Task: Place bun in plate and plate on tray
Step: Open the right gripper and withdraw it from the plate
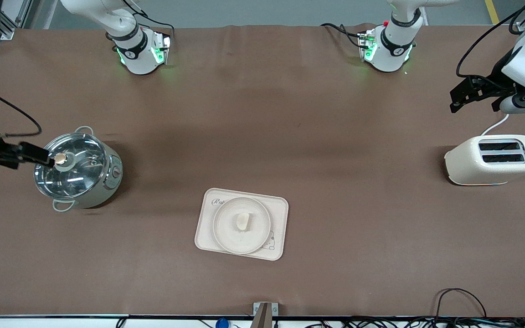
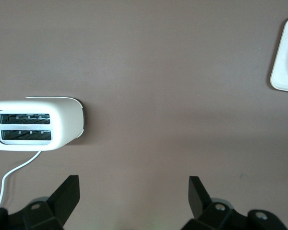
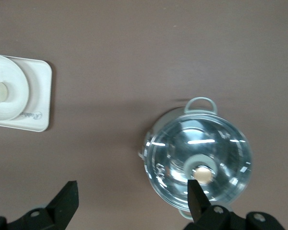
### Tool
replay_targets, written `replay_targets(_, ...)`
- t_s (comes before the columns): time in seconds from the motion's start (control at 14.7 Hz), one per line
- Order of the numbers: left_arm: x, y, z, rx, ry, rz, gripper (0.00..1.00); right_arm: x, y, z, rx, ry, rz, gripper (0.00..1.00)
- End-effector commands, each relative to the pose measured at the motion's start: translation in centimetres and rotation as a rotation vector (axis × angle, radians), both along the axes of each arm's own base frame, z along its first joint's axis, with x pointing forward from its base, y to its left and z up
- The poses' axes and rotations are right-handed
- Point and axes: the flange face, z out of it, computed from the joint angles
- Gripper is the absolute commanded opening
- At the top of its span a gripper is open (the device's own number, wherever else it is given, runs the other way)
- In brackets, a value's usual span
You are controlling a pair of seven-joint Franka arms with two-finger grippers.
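On tray (image 1: 204, 237): one plate (image 1: 224, 237), one bun (image 1: 242, 222).

I work in a robot lab, not a real kitchen. My two arms are bolted onto a big table (image 1: 262, 114) covered with a plain brown cloth, and green lights glow on my bases (image 1: 141, 54). Black cables (image 1: 463, 300) hang in a tangle along the table edge closest to the front camera, and metal frame bars stand in the corner by my right arm's end. The kitchen things look like practice props set well apart: a white toaster (image 1: 492, 159), a shiny pot with a glass lid (image 1: 78, 171), and a tray (image 1: 208, 228) with a plate (image 1: 226, 232) on it.
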Motion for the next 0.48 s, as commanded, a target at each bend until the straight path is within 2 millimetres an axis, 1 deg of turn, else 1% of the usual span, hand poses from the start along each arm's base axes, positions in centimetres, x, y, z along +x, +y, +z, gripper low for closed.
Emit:
replay_targets(0.0, 0.2, 0.1, 0.3, -0.014, -0.009, -0.011, 1.00, -3.6, 0.0, 3.7, -0.035, -0.016, 0.020, 1.00)
replay_targets(0.07, 0.2, 0.1, 0.3, -0.012, -0.007, -0.014, 1.00, -4.6, 0.3, 5.2, -0.024, -0.033, 0.032, 1.00)
replay_targets(0.27, 0.2, 0.3, 0.9, -0.009, -0.020, -0.013, 1.00, -6.2, -0.1, 5.8, -0.005, 0.021, 0.034, 1.00)
replay_targets(0.41, 0.9, 0.4, 0.9, -0.010, -0.021, -0.014, 1.00, -7.0, -0.9, 6.3, -0.004, 0.033, 0.030, 1.00)
